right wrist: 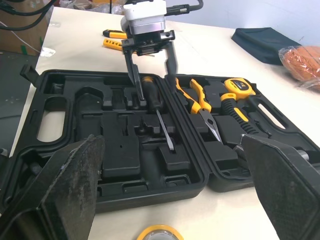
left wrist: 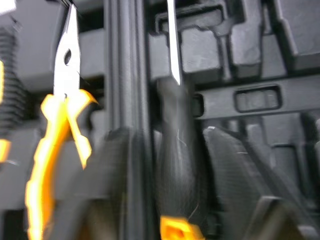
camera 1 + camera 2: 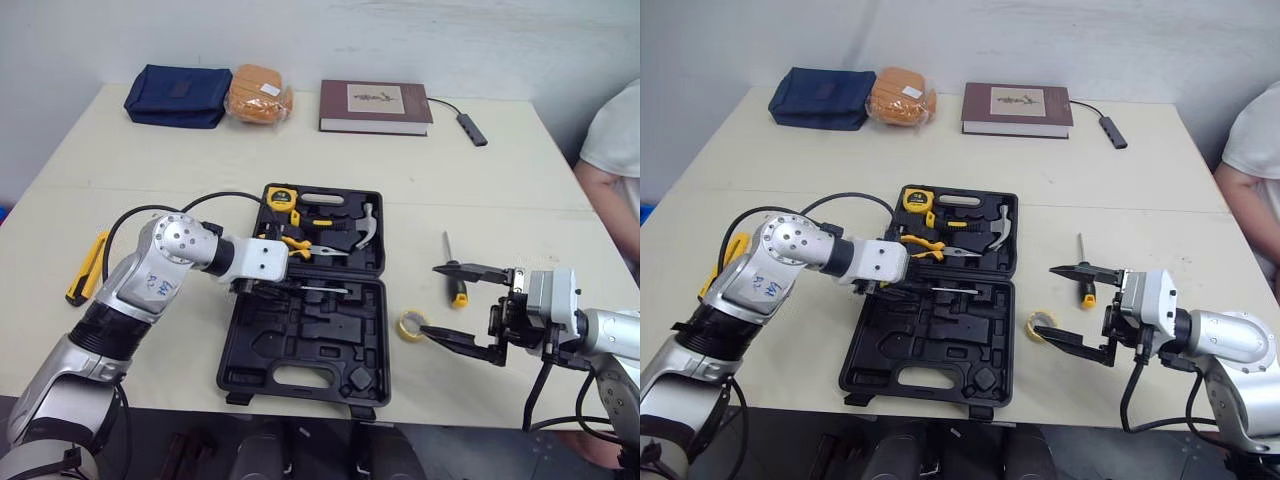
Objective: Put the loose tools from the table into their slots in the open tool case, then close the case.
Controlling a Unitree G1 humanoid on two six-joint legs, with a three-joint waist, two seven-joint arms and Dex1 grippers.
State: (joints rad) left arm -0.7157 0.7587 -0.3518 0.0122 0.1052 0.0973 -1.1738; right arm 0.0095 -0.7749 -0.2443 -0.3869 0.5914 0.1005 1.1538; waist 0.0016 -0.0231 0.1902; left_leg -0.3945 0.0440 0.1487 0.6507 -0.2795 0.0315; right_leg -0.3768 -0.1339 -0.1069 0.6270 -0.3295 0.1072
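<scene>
- While the screwdriver (image 1: 151, 97) lies along the moulded front half of the tool case (image 3: 300, 370), just beside the hinge, I cannot tell whether its handle sits fully down in a recess. If it rides proud, the lid would probably jam on it at closing.
- The left gripper (image 1: 150, 55) is spread, one finger on each side of the black handle, with a small gap on each side. If it lifts away at an angle, a finger could catch the handle and roll the tool out of place.
- One finger runs close along the hinge ridge, so a sideways drift might snag there and shove the whole case across the surface (image 3: 120, 150).
- The pliers (image 3: 300, 247) rest in the far half just across the hinge, and a careless sweep could dislodge them.
- A second screwdriver (image 3: 447, 248), a roll of tape (image 3: 411, 325) and a yellow-and-black tool (image 3: 85, 268) are loose on the surface. Closing now would leave the task short.
- The right gripper (image 3: 465, 308) hangs wide open beside the tape, with one finger over the second screwdriver's handle. A low approach could knock the tape toward the near front edge, or spin the screwdriver away.
- A person (image 3: 615, 170) sits at the right edge, near that arm, so a wide swing there is a risk.
</scene>
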